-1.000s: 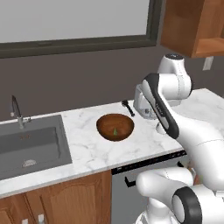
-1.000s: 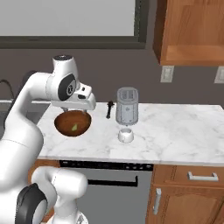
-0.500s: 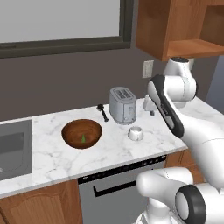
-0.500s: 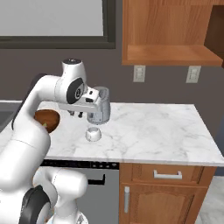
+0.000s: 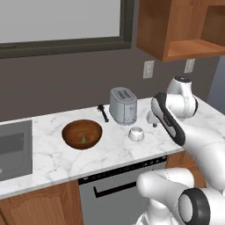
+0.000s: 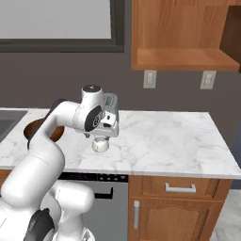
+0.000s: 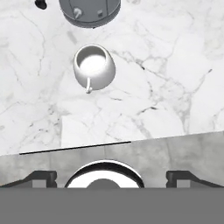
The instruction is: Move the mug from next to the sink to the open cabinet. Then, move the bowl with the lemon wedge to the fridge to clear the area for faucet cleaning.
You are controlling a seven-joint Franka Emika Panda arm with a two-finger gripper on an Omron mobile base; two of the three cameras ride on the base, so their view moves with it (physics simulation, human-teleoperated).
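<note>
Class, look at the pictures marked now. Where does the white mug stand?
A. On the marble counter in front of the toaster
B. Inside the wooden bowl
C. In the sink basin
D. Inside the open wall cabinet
A: the mug stands on the marble counter, just in front of the toaster, apart from the bowl.

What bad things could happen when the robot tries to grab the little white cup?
The mug stands close to the toaster, so the tool coming down might bump it. The mug is small, round and glossy, so it could slip or tip over. The open cabinet sits high above the counter, so a weak grip could drop it on the way up.
</note>
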